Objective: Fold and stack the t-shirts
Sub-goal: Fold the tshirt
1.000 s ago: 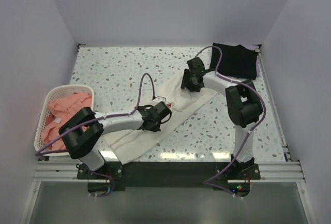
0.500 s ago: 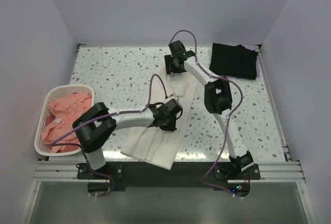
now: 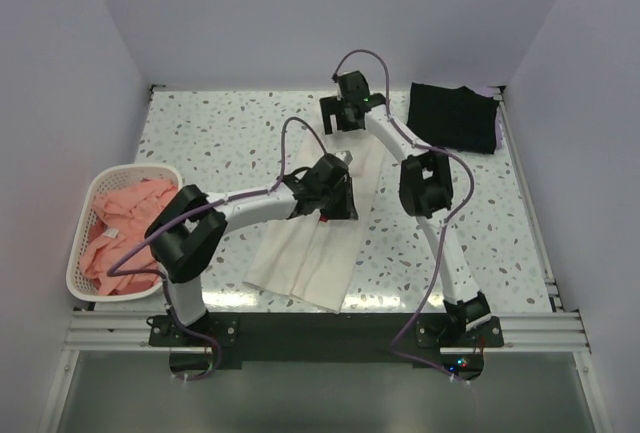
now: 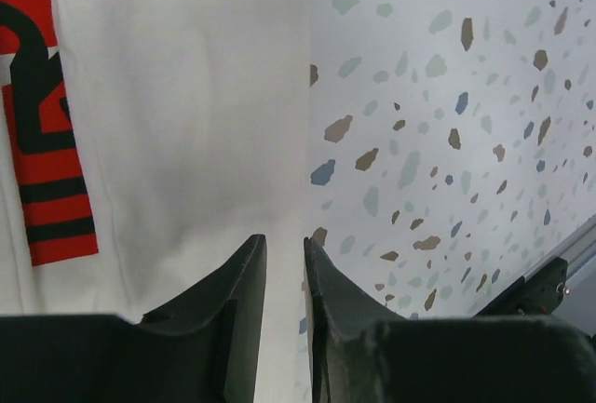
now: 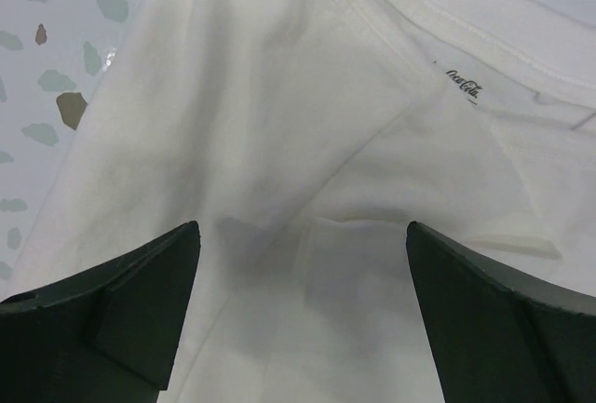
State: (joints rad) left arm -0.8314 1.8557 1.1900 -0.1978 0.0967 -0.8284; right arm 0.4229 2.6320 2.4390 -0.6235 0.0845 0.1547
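White t-shirt [image 3: 310, 253] on worktop [image 3: 220, 143]
Collar script [image 5: 461, 82] is read as Coca-Cola; left end effector [image 4: 284, 254] parted narrowly, right end effector [image 5: 300, 228] widely.

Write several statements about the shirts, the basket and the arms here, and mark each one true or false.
1. The white cloth t-shirt with the red print lies on the speckled table. True.
2. The white plastic lattice basket holds salmon-pink cloth t-shirts. True.
3. The plain black cloth t-shirt sits in that basket. False: it lies folded at the table's far right corner.
4. The right arm's jaws are clamped on the white t-shirt. False: they stand wide open above it, near the collar.
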